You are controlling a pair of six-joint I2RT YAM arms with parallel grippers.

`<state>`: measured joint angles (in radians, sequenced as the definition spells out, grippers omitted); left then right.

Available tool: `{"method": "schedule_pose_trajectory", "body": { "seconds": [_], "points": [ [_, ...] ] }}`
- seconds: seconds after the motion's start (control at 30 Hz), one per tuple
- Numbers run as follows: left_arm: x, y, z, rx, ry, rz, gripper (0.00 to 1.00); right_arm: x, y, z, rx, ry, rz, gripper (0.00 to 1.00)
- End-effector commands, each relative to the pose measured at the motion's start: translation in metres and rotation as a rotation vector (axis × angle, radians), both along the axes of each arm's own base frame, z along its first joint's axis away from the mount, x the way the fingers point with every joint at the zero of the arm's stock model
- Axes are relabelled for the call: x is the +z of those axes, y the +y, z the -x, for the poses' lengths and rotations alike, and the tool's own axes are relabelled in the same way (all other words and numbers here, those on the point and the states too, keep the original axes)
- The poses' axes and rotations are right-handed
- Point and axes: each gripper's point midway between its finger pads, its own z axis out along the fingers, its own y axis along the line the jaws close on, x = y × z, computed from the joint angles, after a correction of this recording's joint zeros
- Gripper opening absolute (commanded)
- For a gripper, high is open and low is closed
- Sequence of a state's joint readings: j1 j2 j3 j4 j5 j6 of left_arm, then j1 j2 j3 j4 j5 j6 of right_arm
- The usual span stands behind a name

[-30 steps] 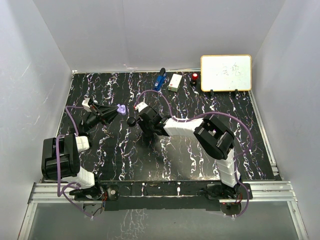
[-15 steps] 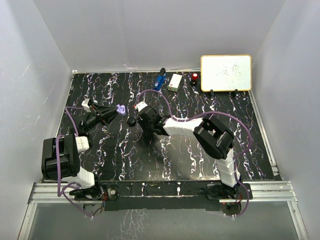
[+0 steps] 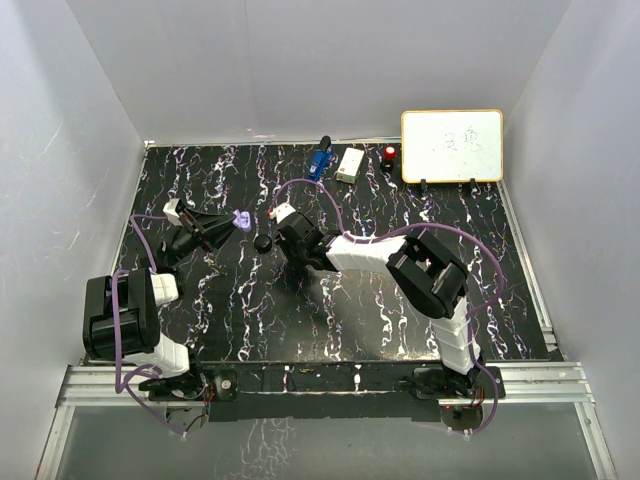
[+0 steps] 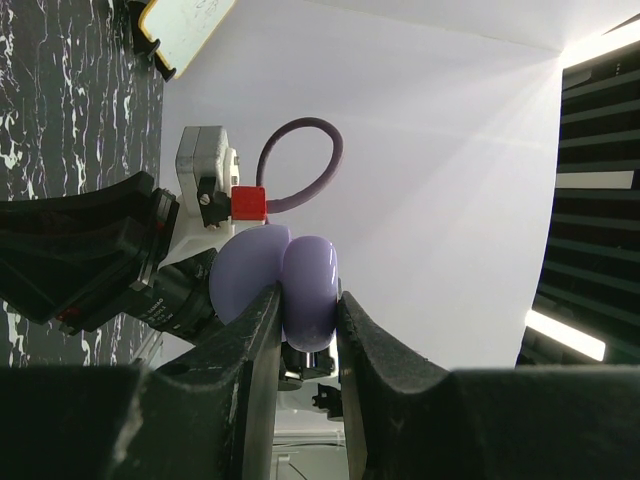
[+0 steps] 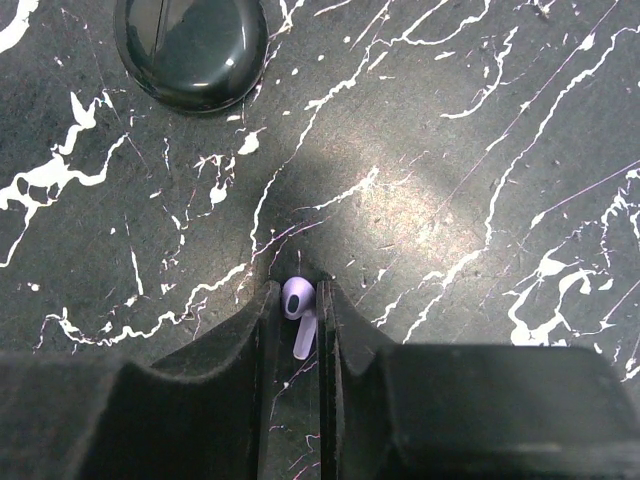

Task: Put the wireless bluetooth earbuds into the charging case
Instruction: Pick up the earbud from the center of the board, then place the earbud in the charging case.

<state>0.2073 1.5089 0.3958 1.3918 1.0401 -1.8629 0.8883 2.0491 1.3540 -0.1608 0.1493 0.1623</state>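
Observation:
My left gripper (image 3: 236, 221) is shut on the lavender charging case (image 3: 242, 218) and holds it above the table's left middle. In the left wrist view the case (image 4: 300, 270) shows two rounded lobes pinched between the fingers (image 4: 262, 330). My right gripper (image 5: 297, 290) is down at the tabletop, shut on a lavender earbud (image 5: 297, 305) whose stem points back between the fingers. In the top view the right gripper (image 3: 290, 252) hides that earbud. A black round puck (image 5: 190, 50) lies just beyond the fingertips; it also shows in the top view (image 3: 263, 242). No black earbud is in view.
At the back edge stand a blue gadget (image 3: 319, 160), a white box (image 3: 350, 164), a small red object (image 3: 389, 154) and a whiteboard (image 3: 452, 146). White walls close in the black marbled table (image 3: 400, 320) on three sides.
The right wrist has stayed in place. The left arm and the case have not moved.

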Motion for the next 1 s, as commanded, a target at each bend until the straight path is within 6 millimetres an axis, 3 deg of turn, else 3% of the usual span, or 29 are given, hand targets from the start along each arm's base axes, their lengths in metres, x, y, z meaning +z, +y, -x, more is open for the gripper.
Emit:
{"method": "schedule_pose_trajectory", "body": {
  "seconds": [0.0, 0.2, 0.43, 0.6, 0.77, 0.97],
  "points": [
    [0.026, -0.003, 0.014, -0.021, -0.178, -0.042, 0.00, 0.024, 0.005, -0.013, -0.023, -0.052, -0.027, 0.16],
    [0.023, -0.004, 0.015, -0.026, -0.171, -0.053, 0.00, 0.068, 0.003, -0.021, -0.021, -0.126, -0.178, 0.14],
    [0.020, -0.009, 0.017, -0.041, -0.154, -0.066, 0.00, 0.148, -0.015, -0.023, 0.005, -0.266, -0.434, 0.13],
    [0.020, -0.024, 0.016, -0.076, -0.155, -0.072, 0.00, 0.191, -0.031, -0.016, 0.045, -0.372, -0.580, 0.13],
    [0.019, -0.048, 0.015, -0.120, -0.152, -0.061, 0.00, 0.221, -0.046, -0.009, 0.089, -0.434, -0.711, 0.13],
    [0.020, -0.067, 0.013, -0.156, -0.149, -0.021, 0.00, 0.243, -0.061, 0.005, 0.150, -0.513, -0.840, 0.13]
  ]
}}
